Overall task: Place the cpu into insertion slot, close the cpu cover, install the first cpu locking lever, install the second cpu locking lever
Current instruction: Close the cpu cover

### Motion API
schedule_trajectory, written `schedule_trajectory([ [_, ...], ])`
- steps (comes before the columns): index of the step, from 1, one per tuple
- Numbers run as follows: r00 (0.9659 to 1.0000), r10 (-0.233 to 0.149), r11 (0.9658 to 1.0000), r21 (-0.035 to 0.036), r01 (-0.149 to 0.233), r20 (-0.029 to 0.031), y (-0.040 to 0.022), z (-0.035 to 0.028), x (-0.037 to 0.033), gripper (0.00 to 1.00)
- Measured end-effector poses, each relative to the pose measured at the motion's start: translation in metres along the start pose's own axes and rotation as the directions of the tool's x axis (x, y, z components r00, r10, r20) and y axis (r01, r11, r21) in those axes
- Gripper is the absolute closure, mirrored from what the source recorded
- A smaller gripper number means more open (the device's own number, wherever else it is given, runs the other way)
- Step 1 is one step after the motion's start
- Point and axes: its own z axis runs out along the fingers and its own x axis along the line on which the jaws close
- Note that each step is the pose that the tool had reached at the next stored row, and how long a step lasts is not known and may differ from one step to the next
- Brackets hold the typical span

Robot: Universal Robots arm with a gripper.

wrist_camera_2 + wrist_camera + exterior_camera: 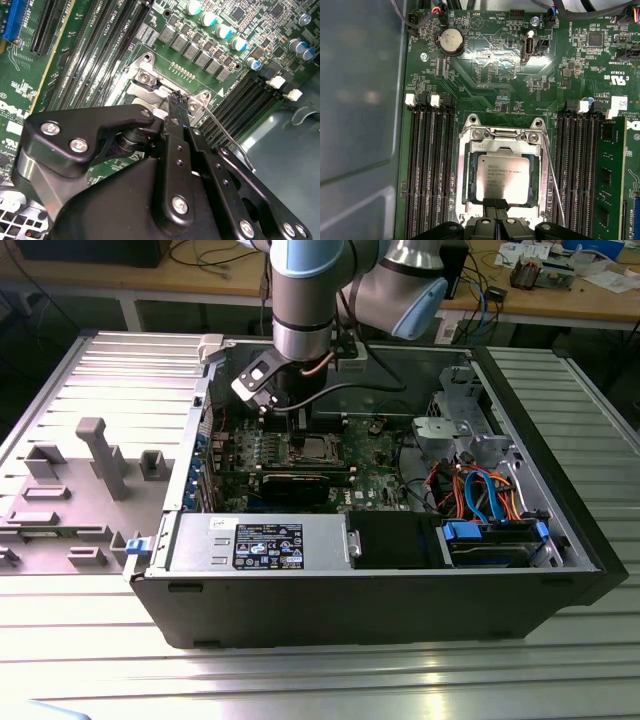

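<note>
First wrist view — the silvery square cpu [502, 177] sits in the insertion slot [466, 180], framed by the dull-metal cpu cover [501, 145]. The exterior view adds the boxy black case [350, 605]. The gripper [495, 204] is pinched closed, empty.

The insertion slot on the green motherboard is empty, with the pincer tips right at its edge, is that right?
Not quite. The insertion slot is not empty: the first wrist view shows the cpu lying in it, silvery top up. The rest holds, since the pincer tips are right at its edge.
</note>
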Motion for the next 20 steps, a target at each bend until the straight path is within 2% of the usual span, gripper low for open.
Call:
schedule_trajectory([
  [10, 1.0000, 0.000, 1.0000, -0.0004, 0.000, 0.0000, 0.0000, 0.0026, -0.0001, 0.89],
  [15, 1.0000, 0.000, 1.0000, -0.0017, 0.000, -0.0001, 0.0004, -0.0004, 0.0000, 0.89],
  [19, 1.0000, 0.000, 1.0000, -0.0015, 0.000, 0.0002, 0.0114, -0.0005, -0.0007, 0.89],
  [20, 1.0000, 0.000, 1.0000, -0.0014, 0.000, 0.0001, 0.0174, -0.0005, -0.0011, 0.89],
])
